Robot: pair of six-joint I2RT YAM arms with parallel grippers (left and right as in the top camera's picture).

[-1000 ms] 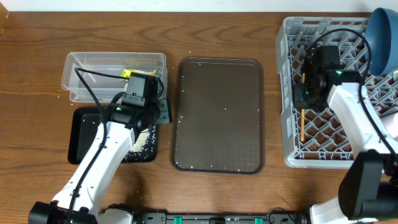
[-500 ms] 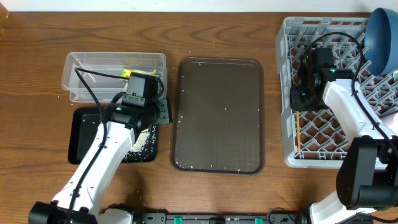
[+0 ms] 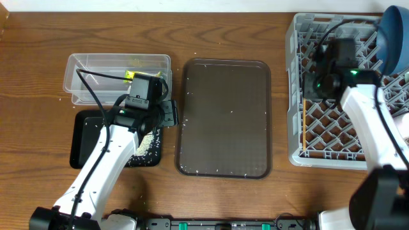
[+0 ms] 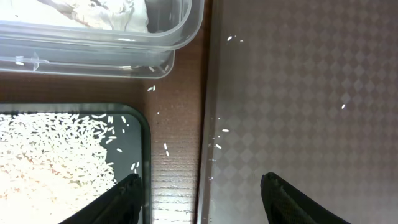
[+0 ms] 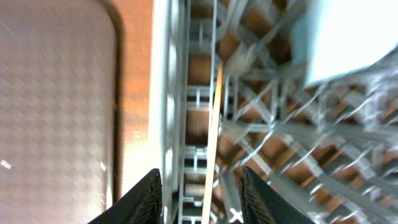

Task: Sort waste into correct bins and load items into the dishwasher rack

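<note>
My left gripper [image 3: 165, 114] [image 4: 200, 180] is open and empty, low over the wood strip between the black tray [image 3: 86, 137] [image 4: 134, 134] and the brown tray. Loose rice [image 3: 148, 142] [image 4: 56, 155] lies in the black tray. The clear tub [image 3: 83, 80] [image 4: 180, 37] holds the yellow wrapper [image 3: 134, 62] and white paper [image 4: 99, 9]. My right gripper [image 3: 319, 86] [image 5: 200, 177] is open over the left edge of the grey dishwasher rack [image 3: 297, 128] [image 5: 171, 93]. The wooden chopstick [image 5: 214, 118] lies in the rack between the spread jaws. The dark blue bowl [image 3: 396, 38] stands in the rack's back right corner.
The flat brown serving tray [image 3: 223, 118] [image 4: 298, 93] [image 5: 56, 93] lies between the bins and the rack, with a few stray rice grains on it. A pale blurred object [image 5: 348, 37] sits in the rack. The right wrist view is motion-blurred.
My right gripper has moved toward the back of the rack, away from the chopstick's near end. The left arm has not moved.
</note>
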